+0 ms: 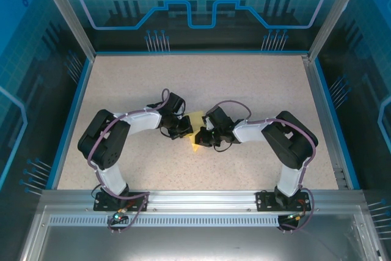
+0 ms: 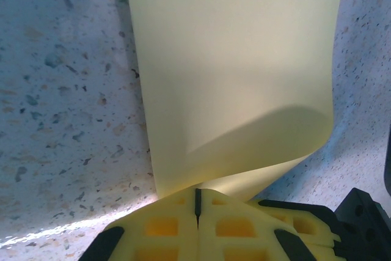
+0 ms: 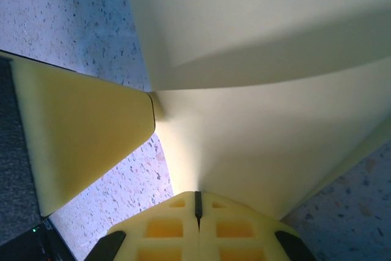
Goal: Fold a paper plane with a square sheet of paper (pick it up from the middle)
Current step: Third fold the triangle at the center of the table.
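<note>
Two hands, both pressed together on one sheet. L hand [image 2: 197,203]: yellow fingers [image 2: 165,230] closed flush, just a thin dark seam between them, pinching the near edge of the square sheet of paper [image 2: 232,77]. From that pinch the sheet rises away from the cam, curling over on its right side into a soft roll, w/ the far part running up past the top of the wrist view. R hand [image 3: 197,206]: same story, fingers [image 3: 232,227] tight together w/ a dark seam, nipping the sheet [image 3: 275,139] at its edge; the paper fans up and to the right from there, w/ a fold line or overlap crossing the upper part. A pale-yellow wedge w/ a dark edge [image 3: 79,132] meets the sheet at left of the R wrist view; can't tell what it is. From above, L hand [image 1: 183,129] and R hand [image 1: 204,137] sit tip to tip around mid-surface, somewhat toward the near side, w/ the yellow sheet [image 1: 196,118] between them, showing above and below the tips. Both arms bend inward from bases at the near edge. The speckled beige surface [image 1: 201,84] lies under it all.
</note>
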